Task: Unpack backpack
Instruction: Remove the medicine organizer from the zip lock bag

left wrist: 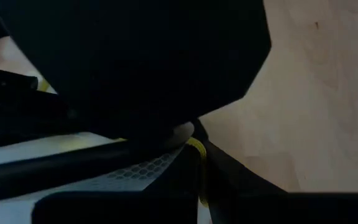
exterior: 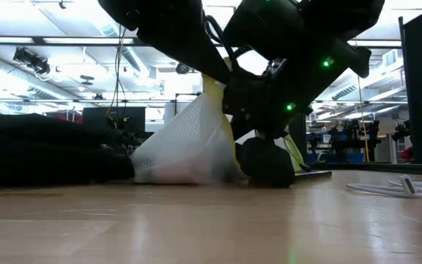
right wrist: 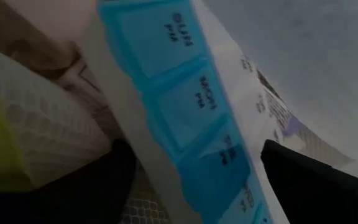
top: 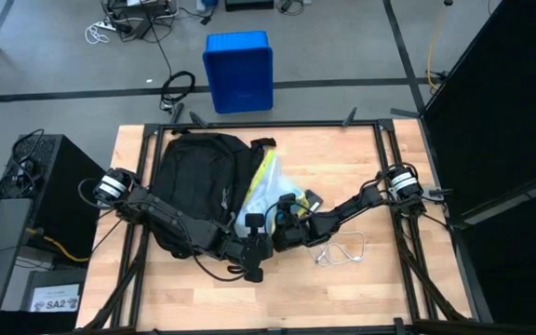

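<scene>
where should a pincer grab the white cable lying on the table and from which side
The white cable lies flat in loose loops on bare wood, to the right of the mesh bag and clear of the backpack. Probably best to come straight down from above and pinch one strand at the outer edge of a loop, since nothing crowds that side.

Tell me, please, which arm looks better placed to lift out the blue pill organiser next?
Probably the right: its wrist view shows the blue pill organiser directly ahead, between its dark fingers. The left pincer grips the white mesh pouch, its view mostly blocked.
</scene>
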